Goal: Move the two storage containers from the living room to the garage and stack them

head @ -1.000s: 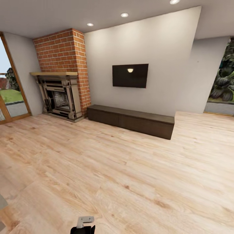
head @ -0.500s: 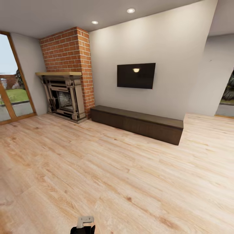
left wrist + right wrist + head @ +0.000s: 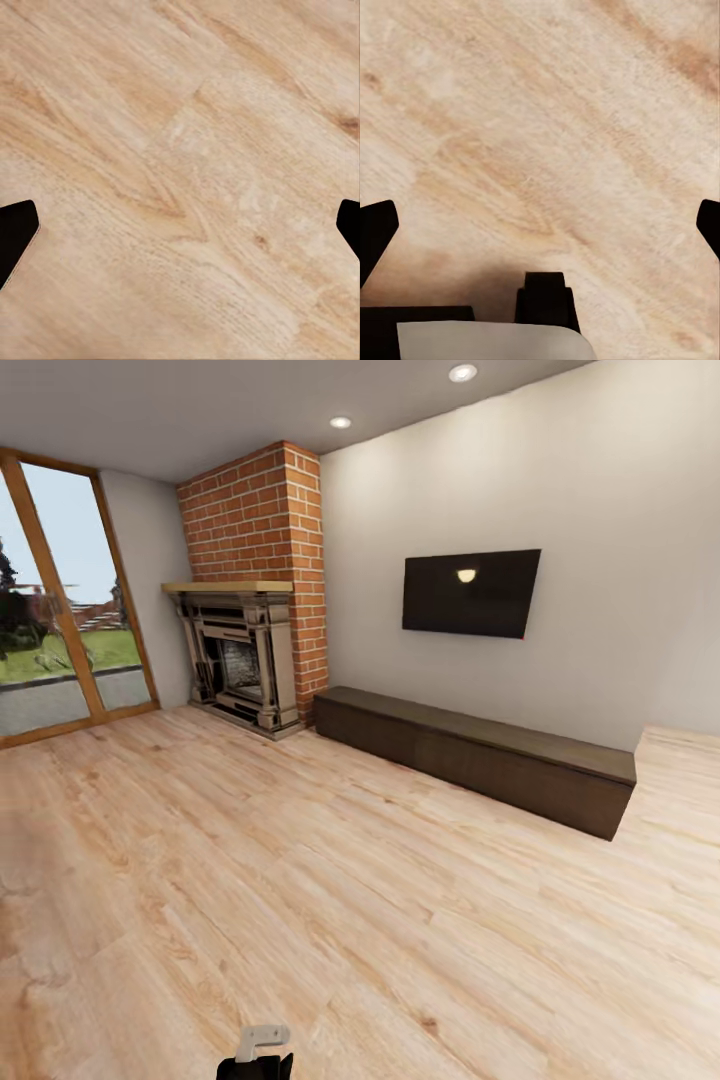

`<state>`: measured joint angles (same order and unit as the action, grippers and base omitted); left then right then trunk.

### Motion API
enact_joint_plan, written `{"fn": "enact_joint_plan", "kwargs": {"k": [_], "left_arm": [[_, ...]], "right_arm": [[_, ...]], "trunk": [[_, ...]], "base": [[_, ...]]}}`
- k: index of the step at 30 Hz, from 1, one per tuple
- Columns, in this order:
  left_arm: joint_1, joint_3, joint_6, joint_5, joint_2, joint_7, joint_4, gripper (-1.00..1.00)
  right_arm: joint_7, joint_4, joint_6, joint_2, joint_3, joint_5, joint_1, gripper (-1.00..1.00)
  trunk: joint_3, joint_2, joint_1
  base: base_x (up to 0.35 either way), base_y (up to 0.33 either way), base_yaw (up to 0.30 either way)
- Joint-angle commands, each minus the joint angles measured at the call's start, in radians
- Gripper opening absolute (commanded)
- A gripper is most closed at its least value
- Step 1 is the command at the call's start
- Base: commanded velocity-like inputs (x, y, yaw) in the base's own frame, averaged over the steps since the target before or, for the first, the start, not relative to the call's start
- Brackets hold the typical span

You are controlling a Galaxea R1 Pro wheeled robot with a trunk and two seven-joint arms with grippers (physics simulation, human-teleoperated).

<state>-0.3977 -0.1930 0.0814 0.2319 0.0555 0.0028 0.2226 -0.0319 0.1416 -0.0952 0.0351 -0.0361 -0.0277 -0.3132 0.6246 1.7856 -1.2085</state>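
Living room, head view: light wood-plank floor [image 3: 300, 880] runs across most of what I see. Brick fireplace [image 3: 250, 630] stands at the far wall, left of centre, with a tall wood-framed glass door [image 3: 60, 630] further left showing grass and sky outside. On the pale wall to the right of the bricks hangs a dark TV [image 3: 470, 592]; below it a long dark cabinet [image 3: 475, 755] sits on the floor against the wall. Recessed ceiling lights [image 3: 462, 372] are lit overhead. At the bottom edge, a small pale and black part of my own body [image 3: 255, 1052] pokes into view.

Left gripper [image 3: 180, 225] — my fingertips [image 3: 15, 232] sit at opposite edges of the wrist view, jaws wide apart, nothing between them but planks.

Right gripper [image 3: 540, 225] — same posture, jaws spread, bare wood below; a dark and pale piece of my own frame [image 3: 510, 322] shows near the edge.

The two storage containers: not visible from here, so I cannot say where they lie.
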Motion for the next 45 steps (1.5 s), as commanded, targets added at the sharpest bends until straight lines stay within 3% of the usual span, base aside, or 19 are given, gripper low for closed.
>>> {"fn": "enact_joint_plan", "kwargs": {"k": [1,45], "left_arm": [[-0.001,-0.008,0.004,0.010,0.000,0.000,-0.002,1.00],[-0.002,-0.008,0.004,0.010,0.000,0.000,-0.002,1.00]], "right_arm": [[-0.003,0.003,-0.006,0.000,-0.004,-0.003,0.000,1.00],[-0.003,0.003,-0.006,0.000,-0.004,-0.003,0.000,1.00]], "trunk": [[0.001,0.000,0.000],[0.001,0.000,0.000]], "base": [[0.344,-0.096,0.252],[0.344,-0.103,0.251]]}}
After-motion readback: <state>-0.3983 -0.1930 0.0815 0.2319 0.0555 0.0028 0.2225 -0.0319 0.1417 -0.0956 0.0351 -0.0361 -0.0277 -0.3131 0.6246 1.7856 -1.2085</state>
